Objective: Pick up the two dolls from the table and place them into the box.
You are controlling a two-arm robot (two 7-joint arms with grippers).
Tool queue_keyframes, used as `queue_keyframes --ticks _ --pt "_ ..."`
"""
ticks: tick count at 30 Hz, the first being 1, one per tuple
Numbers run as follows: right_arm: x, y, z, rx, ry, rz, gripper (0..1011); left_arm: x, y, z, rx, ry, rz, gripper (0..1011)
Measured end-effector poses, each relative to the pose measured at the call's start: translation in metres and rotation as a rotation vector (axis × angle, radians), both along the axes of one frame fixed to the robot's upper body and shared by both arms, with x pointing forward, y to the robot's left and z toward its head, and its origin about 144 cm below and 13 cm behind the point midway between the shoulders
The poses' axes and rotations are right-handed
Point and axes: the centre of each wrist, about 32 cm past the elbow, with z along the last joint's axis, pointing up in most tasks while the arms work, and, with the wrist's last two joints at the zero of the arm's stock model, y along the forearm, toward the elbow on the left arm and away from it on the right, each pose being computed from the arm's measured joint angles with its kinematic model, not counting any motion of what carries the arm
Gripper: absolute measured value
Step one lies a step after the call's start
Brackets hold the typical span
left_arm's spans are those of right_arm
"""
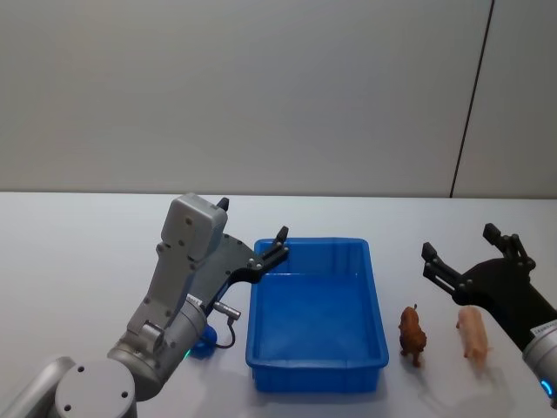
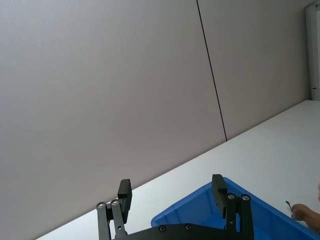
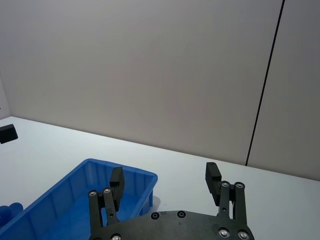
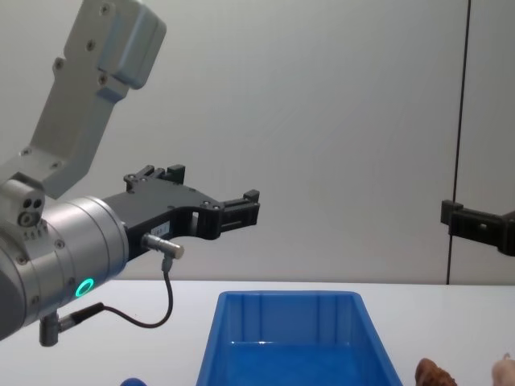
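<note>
Nearest us, the dark-blue doll (image 1: 202,345) sits on the table (image 1: 87,261) just left of the box (image 1: 318,366), half hidden under the left arm. Right of the box stand a brown figure (image 1: 412,333) and the pink doll (image 1: 474,335), close together. Farther back, the left gripper (image 1: 253,218) hovers over the box's far left corner, fingers spread. The right gripper (image 1: 459,240) hangs above the pink doll, fingers spread too. We judge that a descent there could topple the brown figure.
</note>
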Motion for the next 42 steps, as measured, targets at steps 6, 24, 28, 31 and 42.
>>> queue_keyframes --ticks 6,24,28,31,42 --pt "0.000 0.000 0.000 0.000 0.000 0.000 1001 0.000 0.000 0.000 0.000 0.000 0.000 1003" --pt "0.001 -0.002 -0.001 -0.003 0.002 -0.001 1001 0.000 0.000 0.000 0.000 0.000 0.000 1003" --pt "0.004 -0.007 -0.002 -0.011 0.005 0.001 1001 0.000 0.000 0.000 0.000 0.000 0.000 1003" --pt "0.007 -0.013 -0.005 -0.017 0.014 0.003 1001 0.000 0.000 0.000 0.000 0.000 0.000 1003" --pt "0.017 -0.039 -0.017 -0.058 0.076 -0.001 1001 0.000 0.000 0.000 0.000 0.000 0.000 1003"
